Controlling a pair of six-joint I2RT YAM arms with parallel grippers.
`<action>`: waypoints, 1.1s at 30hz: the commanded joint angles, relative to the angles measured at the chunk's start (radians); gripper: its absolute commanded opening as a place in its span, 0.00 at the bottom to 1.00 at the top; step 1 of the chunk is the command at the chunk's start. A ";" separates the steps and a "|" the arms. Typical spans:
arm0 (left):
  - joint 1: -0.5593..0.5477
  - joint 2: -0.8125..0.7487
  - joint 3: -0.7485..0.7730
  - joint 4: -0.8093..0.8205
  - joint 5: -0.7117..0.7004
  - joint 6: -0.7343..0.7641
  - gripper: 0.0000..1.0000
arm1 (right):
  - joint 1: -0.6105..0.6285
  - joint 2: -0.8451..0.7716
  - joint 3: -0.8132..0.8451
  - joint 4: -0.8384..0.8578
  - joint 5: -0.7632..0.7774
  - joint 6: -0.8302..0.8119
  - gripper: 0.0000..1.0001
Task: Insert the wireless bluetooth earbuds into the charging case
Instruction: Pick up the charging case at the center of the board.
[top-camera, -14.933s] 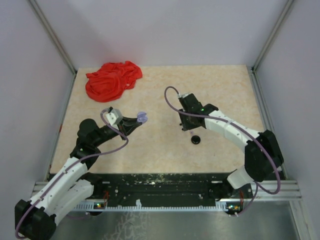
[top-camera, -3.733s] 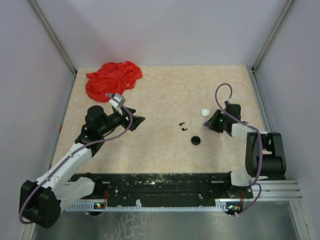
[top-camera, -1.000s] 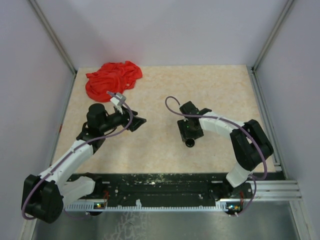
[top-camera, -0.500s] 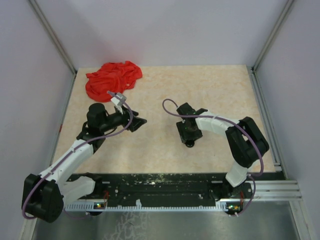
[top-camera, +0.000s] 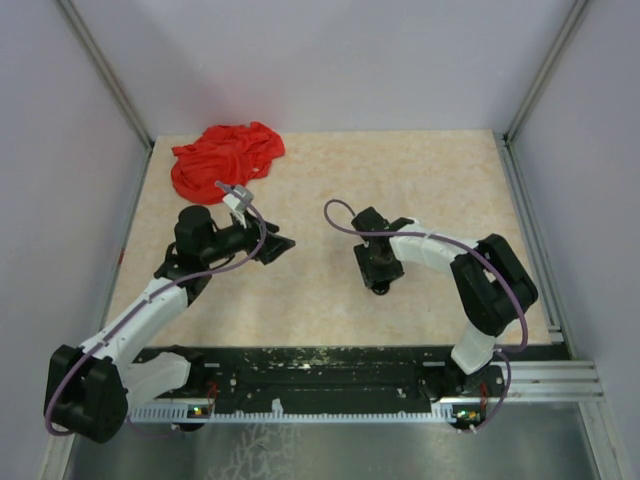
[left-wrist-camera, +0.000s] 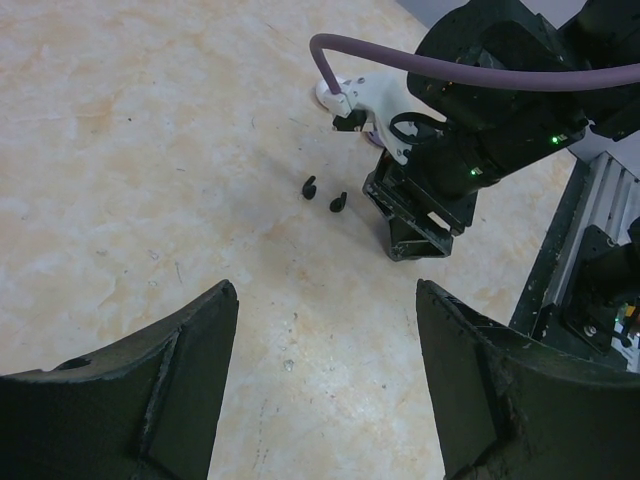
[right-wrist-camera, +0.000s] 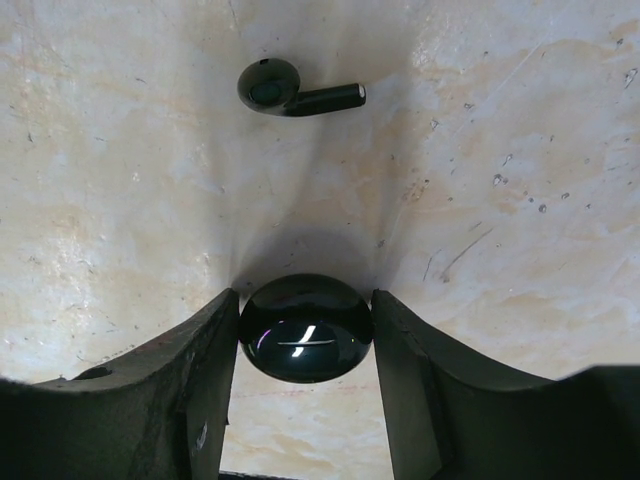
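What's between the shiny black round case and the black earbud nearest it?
Just bare beige tabletop, seen in the right wrist view, between the shiny black round case and that black earbud.

Overhead overview, close wrist views sharing earbud (right-wrist-camera: 295, 92)

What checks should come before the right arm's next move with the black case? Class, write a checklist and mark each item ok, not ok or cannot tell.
1. Black case sits between the right gripper fingers: ok.
2. Grip firm on the case: cannot tell; the fingers meet its sides, and no more shows.
3. Case open for earbuds: not ok; only a smooth domed top shows.
4. Black earbud and other earbud clear of the fingers: ok; both lie loose on the table beside that gripper.
5. Left gripper open and empty: ok.
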 joint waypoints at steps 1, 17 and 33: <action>0.006 0.014 0.012 0.063 0.046 -0.028 0.76 | 0.020 -0.067 0.030 0.017 0.010 0.019 0.47; -0.024 0.016 -0.100 0.355 0.076 -0.213 0.76 | 0.135 -0.305 0.168 0.235 0.134 0.159 0.46; -0.281 0.003 -0.249 0.656 -0.345 -0.273 0.71 | 0.306 -0.410 0.151 0.476 0.249 0.259 0.46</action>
